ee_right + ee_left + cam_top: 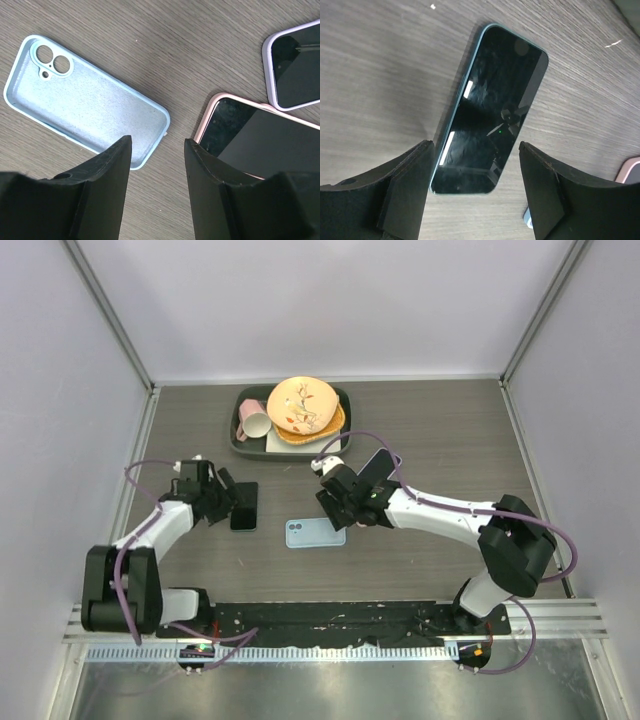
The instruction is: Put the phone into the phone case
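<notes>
One phone left of phone case

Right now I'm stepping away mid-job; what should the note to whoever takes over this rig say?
Left hand: open, straddling one end of the dark-screened, teal-edged phone, which lies screen up on the table.
Right hand: open, holding nothing, beside the light blue silicone phone case, which lies inside up.
Nearby: a pink-cased phone and a lilac-cased phone; leave them.
Done: nothing yet; phone and case lie apart.
Left: grasp the phone, carry it to the case, press it in.
</notes>
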